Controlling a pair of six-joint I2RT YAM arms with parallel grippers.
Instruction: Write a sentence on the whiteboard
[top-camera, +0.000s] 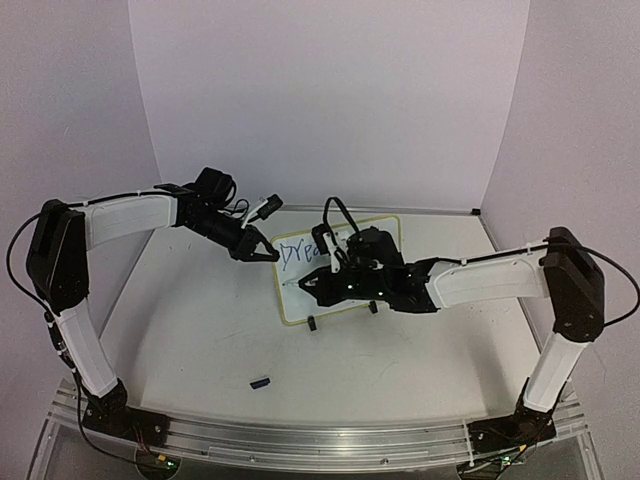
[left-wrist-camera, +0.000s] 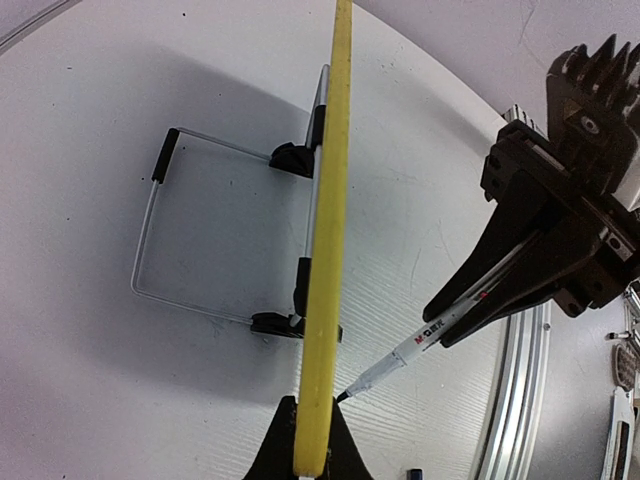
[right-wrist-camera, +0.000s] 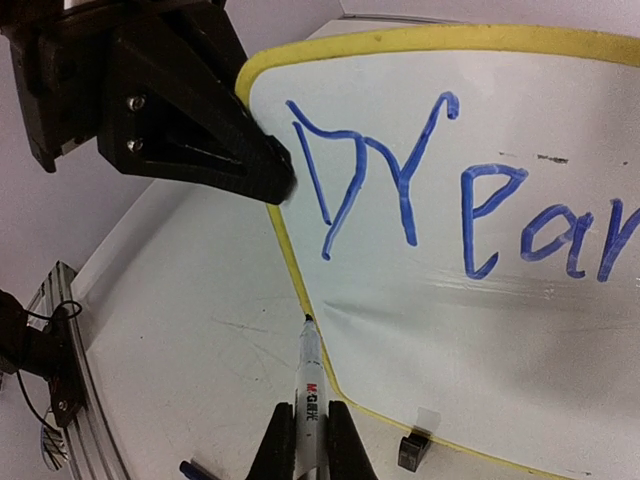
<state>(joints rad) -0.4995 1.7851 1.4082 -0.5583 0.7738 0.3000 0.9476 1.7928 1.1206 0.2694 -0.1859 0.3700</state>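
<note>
1. The whiteboard (right-wrist-camera: 480, 340) stands tilted on a wire stand (left-wrist-camera: 150, 240) at mid-table. Its yellow frame is pinched near the upper left corner by the closed left gripper (top-camera: 268, 252). Should that pinch slip, the board could be pushed back or skidded by pen pressure.
2. A marker (right-wrist-camera: 311, 380) is clamped in the closed right gripper (right-wrist-camera: 312, 430), its tip at the frame's left edge, below the sentence (right-wrist-camera: 470, 200). A stroke begun there could be laid on the frame.
3. The thin marker could be twisted between the jaws and the letters spoiled.
</note>
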